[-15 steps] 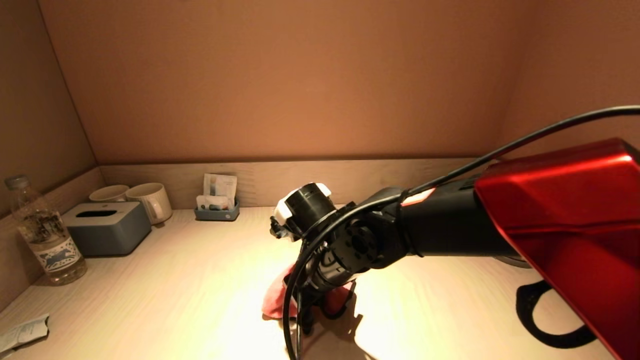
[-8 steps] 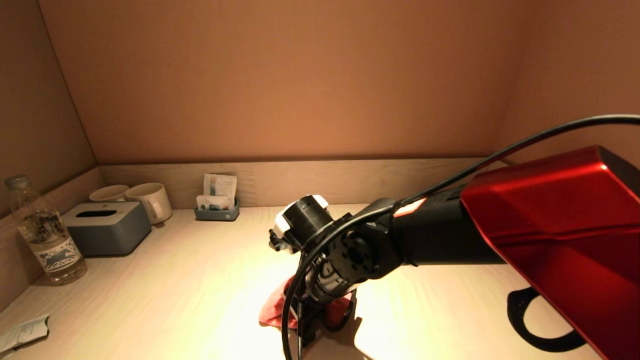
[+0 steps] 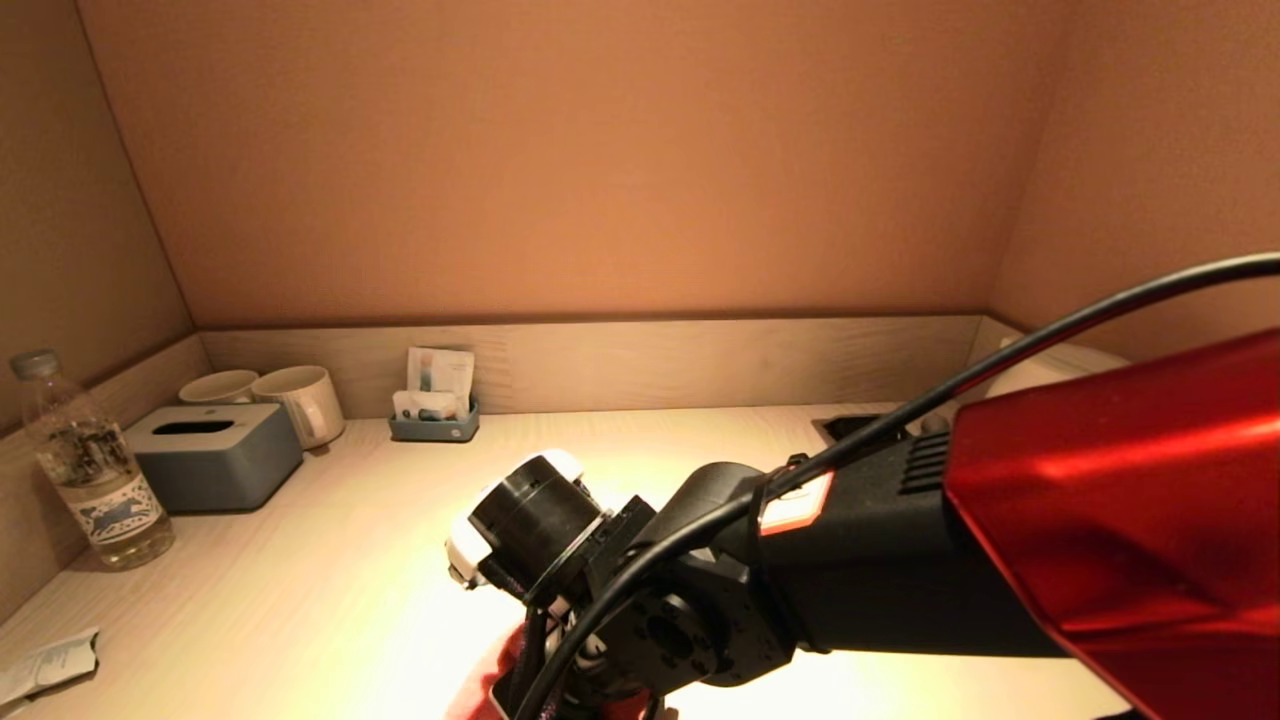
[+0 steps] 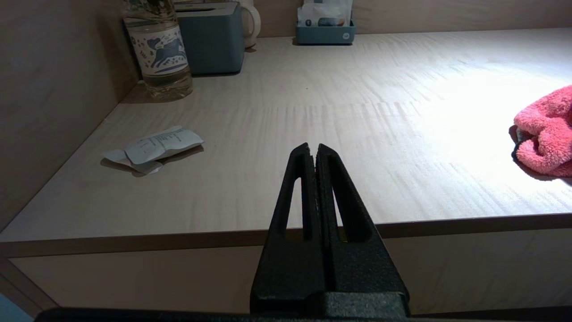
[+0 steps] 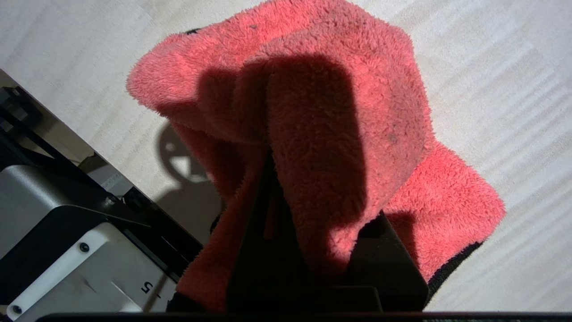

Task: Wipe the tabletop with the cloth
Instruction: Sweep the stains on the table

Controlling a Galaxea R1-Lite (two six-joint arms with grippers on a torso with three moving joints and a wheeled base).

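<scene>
The pink fleece cloth [image 5: 339, 112] is bunched on the pale wooden tabletop [image 3: 330, 560], close to its front edge. My right gripper [image 5: 308, 179] is shut on the cloth, whose folds drape over and hide the fingertips. In the head view only a red scrap of cloth [image 3: 495, 680] shows under the right wrist at the bottom edge. The cloth also shows at the edge of the left wrist view [image 4: 547, 129]. My left gripper [image 4: 312, 150] is shut and empty, parked just off the table's front edge, left of the cloth.
At the back left stand a water bottle [image 3: 90, 470], a grey tissue box [image 3: 215, 455], two mugs [image 3: 300, 400] and a small sachet holder [image 3: 435, 405]. A crumpled paper packet [image 3: 45, 665] lies front left. A dark recess [image 3: 860, 428] sits at the back right.
My right arm has pulled the cloth toward the table's front edge and a little left; the wrist now fills the lower middle of the head view.
</scene>
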